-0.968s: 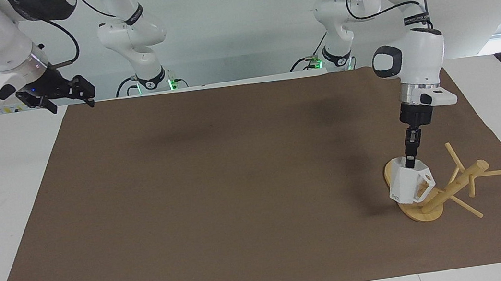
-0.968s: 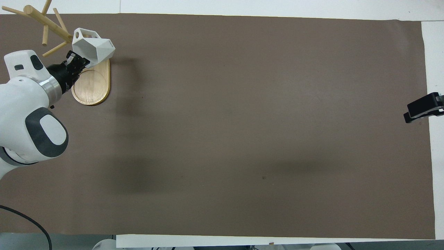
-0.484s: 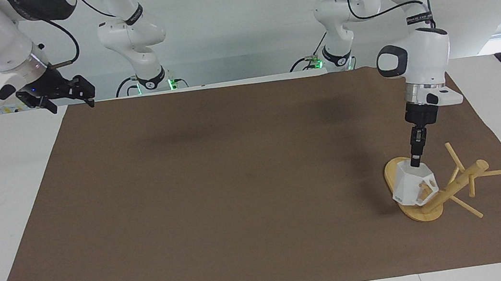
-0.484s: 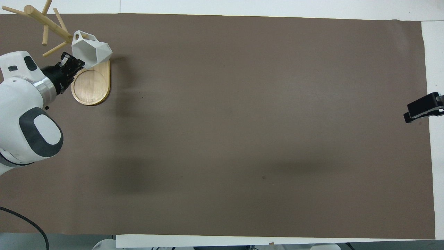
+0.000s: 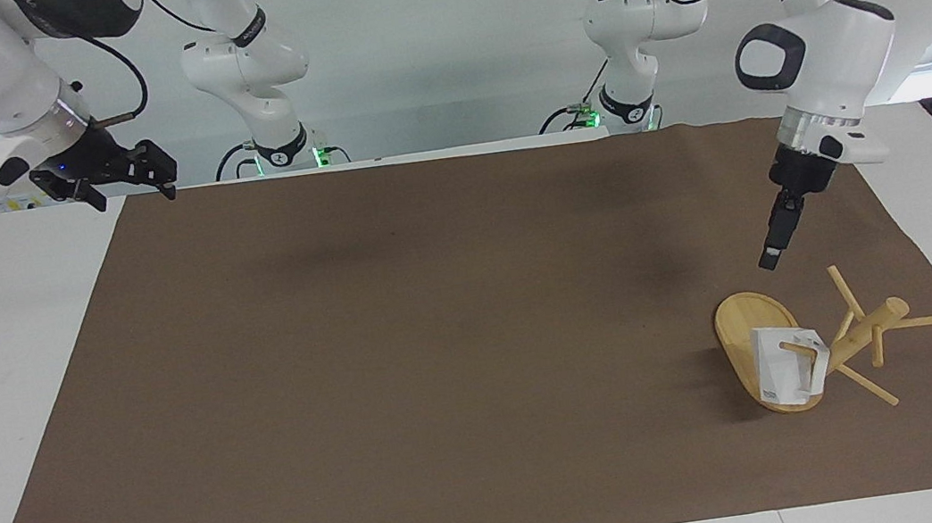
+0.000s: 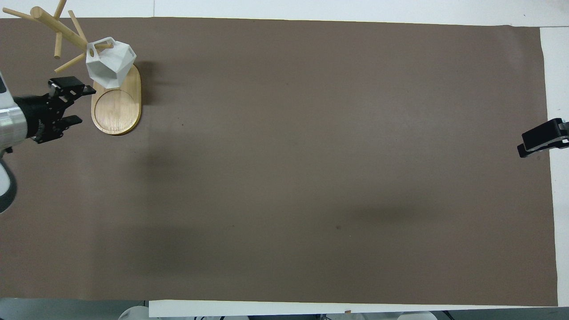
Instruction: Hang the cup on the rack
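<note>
The cup (image 5: 789,363) hangs by its handle on a low peg of the rack (image 5: 866,323), at the left arm's end of the desk. The left pincer (image 6: 66,103), spread and empty, hovers above the mat beside the rack's base; the hanging looks done, and pulling clear comes next. The right pincer (image 5: 147,166) waits, spread.

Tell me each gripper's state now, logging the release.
Left gripper: open, empty, up over the mat beside the rack.
Right gripper: open, empty, waiting.
</note>
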{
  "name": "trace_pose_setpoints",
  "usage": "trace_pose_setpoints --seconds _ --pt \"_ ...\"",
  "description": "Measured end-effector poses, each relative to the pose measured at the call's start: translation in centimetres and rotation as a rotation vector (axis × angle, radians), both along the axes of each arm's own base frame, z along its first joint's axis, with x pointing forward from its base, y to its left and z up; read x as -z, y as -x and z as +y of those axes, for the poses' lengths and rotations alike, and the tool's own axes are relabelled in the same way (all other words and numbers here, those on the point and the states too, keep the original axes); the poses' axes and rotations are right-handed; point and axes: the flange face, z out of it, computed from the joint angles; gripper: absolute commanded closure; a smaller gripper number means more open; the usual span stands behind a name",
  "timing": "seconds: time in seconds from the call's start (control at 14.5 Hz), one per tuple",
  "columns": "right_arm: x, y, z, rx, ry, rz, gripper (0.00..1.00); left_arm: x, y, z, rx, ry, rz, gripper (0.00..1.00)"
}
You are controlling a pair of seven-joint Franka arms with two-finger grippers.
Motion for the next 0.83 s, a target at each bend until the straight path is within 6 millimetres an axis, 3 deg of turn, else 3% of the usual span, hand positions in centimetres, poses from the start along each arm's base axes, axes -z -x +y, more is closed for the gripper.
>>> trace_pose_setpoints --seconds 0.14,0.41,0.62,0.83 --pt "0.0 0.0 0.0 0.0 0.0 0.0 0.0 -3.4 1.1 0.6 0.095 -0.114 0.097 0.01" --pt "0.0 0.0 0.0 0.0 0.0 0.0 0.0 -8.3 1.7 -0.3 0.384 -0.288 0.29 0.01" --pt "0.0 0.0 0.0 0.0 0.0 0.0 0.0 -11.8 0.4 -0.7 0.645 -0.306 0.37 0.01" --pt "0.0 0.0 0.0 0.0 0.0 0.001 0.0 -12.7 -1.3 -0.9 0.786 -0.307 0.376 0.01"
